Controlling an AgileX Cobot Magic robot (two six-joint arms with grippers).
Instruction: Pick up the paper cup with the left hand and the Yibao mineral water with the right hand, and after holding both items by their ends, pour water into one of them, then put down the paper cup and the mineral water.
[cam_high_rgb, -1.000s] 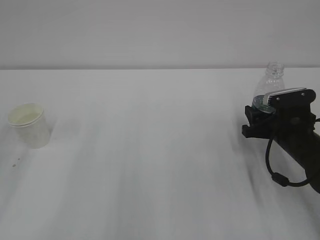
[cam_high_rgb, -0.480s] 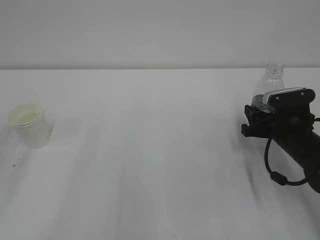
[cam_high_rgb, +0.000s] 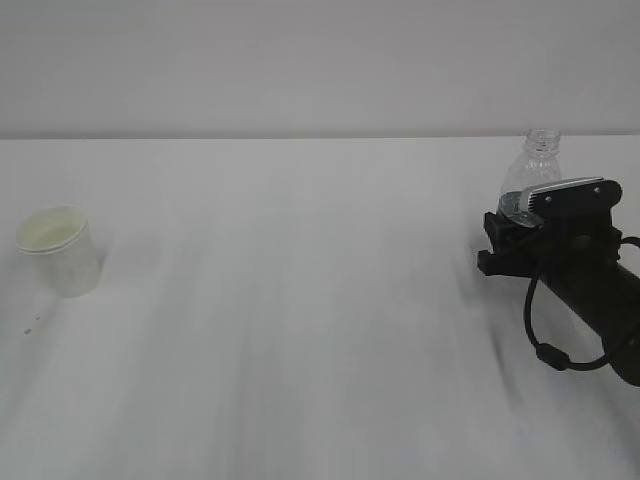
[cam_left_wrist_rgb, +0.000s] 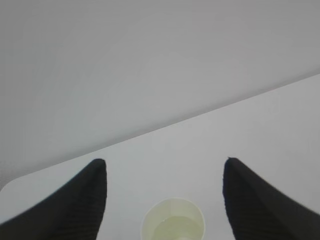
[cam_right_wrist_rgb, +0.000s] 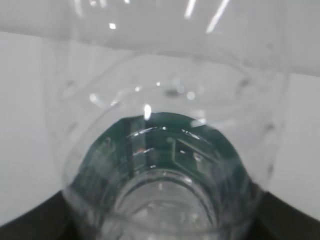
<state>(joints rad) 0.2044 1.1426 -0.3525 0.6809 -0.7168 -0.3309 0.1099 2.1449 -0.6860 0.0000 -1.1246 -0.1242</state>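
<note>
The right gripper (cam_high_rgb: 505, 235) was around the Yibao mineral water (cam_high_rgb: 533, 168) at the table's (cam_high_rgb: 300, 300) far right, jaws fairly wide; I couldn't tell if they squeezed it. The left gripper (cam_left_wrist_rgb: 165, 200) stood wide above the paper cup (cam_left_wrist_rgb: 173, 233), far left. Next, the right gripper needs to let go of the water. The green label (cam_right_wrist_rgb: 165, 150) showed no readable words.

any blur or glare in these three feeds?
Exterior view: soft and washed out, table streaky. Left wrist view: paper cup fairly clear, cropped at the bottom edge. Right wrist view: Yibao mineral water fills the frame, blurred, with bright glints.
</note>
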